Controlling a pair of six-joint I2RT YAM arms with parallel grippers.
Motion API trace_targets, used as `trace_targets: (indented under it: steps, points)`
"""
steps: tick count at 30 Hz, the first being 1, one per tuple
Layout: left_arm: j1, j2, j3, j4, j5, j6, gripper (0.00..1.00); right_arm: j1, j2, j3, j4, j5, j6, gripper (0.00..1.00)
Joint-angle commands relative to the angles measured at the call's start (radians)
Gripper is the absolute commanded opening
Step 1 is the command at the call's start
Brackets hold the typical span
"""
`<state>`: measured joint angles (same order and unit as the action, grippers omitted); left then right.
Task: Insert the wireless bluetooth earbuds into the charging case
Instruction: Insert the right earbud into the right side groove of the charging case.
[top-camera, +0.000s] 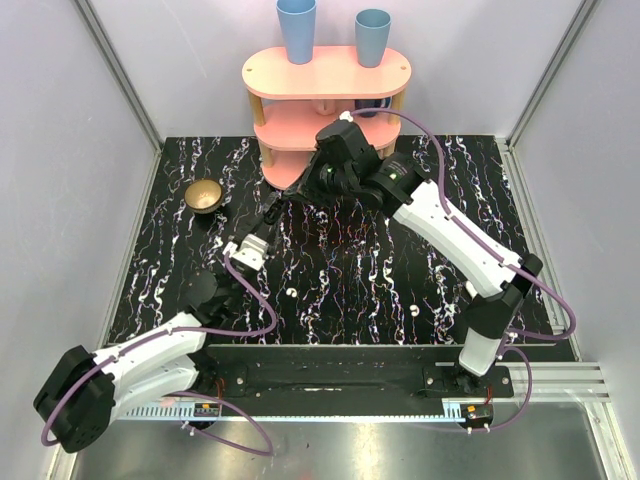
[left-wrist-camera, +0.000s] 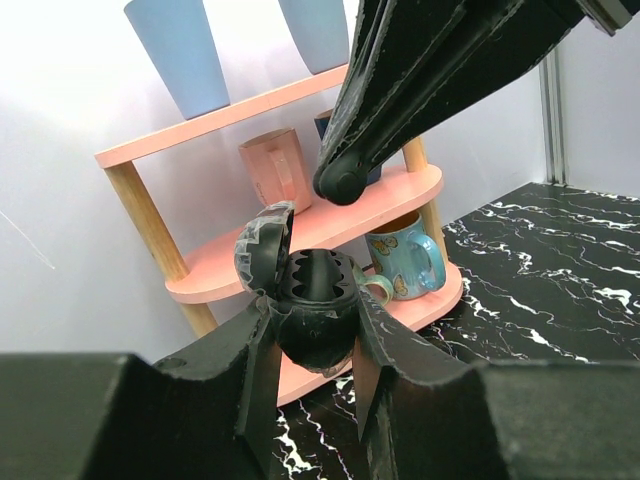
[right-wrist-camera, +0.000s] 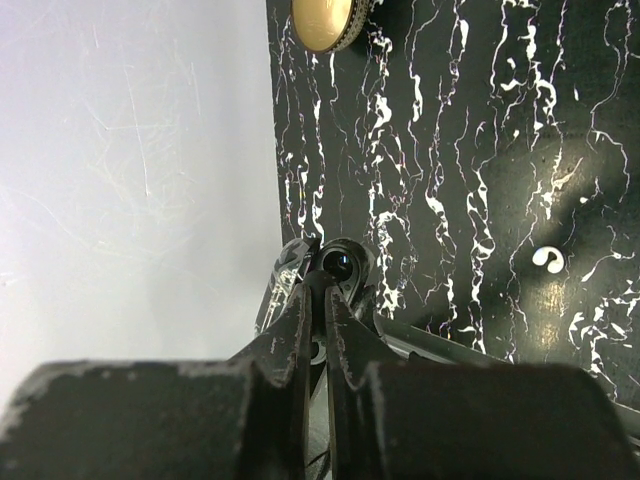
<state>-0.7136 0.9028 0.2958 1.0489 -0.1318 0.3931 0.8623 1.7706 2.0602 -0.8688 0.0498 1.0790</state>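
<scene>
Jaws of the left gripper (left-wrist-camera: 312, 335) clamped on the charging case (left-wrist-camera: 318, 305), one finger on each flank. Case black rather than white, held up off the table (top-camera: 350, 280). Lid (left-wrist-camera: 264, 248) flipped up to the left, moulded wells laid open.

Jaws of the right gripper (right-wrist-camera: 325, 282) all but together, only a thin slit between the fingers, tips right at the open case. Small dark round piece at those tips in the right wrist view: earbud or part of the case, cannot tell. From the left wrist view, same gripper reaching down from the upper right, rounded tip just above lid and wells; touching or apart, not clear.

Counts:
- One case.
- Two small white curls (top-camera: 290, 293) (top-camera: 413, 311) on the table, well apart, on the arms' side of the grippers. Whether wireless bluetooth earbuds or marble streaks, too small to tell.
- One pink shelf (top-camera: 325, 72) of three tiers at the far edge.
- Two blue cups (top-camera: 297, 30) (top-camera: 372, 37) on the top tier.
- Four mugs: pink mug (left-wrist-camera: 275, 165) on the middle tier, dark blue mug (top-camera: 372, 109) beside it and mostly hidden, patterned blue mug (left-wrist-camera: 405, 255) on the bottom tier, pale green mug beside it and mostly hidden.
- One golden bowl (top-camera: 205, 195) on the table, left of the grippers.
</scene>
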Motion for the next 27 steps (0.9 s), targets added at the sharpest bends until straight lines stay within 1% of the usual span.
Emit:
trace_targets:
  steps: [1, 20, 27]
  points:
    - [-0.006, 0.007, 0.014, 0.077, 0.006, 0.013, 0.00, 0.012, 0.021, 0.005, 0.007, -0.028, 0.018, 0.00]
    - [-0.018, 0.031, 0.029, 0.094, 0.021, 0.035, 0.00, 0.015, 0.046, -0.046, 0.036, -0.047, 0.050, 0.00]
    - [-0.024, 0.051, 0.039, 0.115, 0.008, 0.067, 0.00, 0.021, 0.043, -0.069, 0.027, -0.045, 0.055, 0.00]
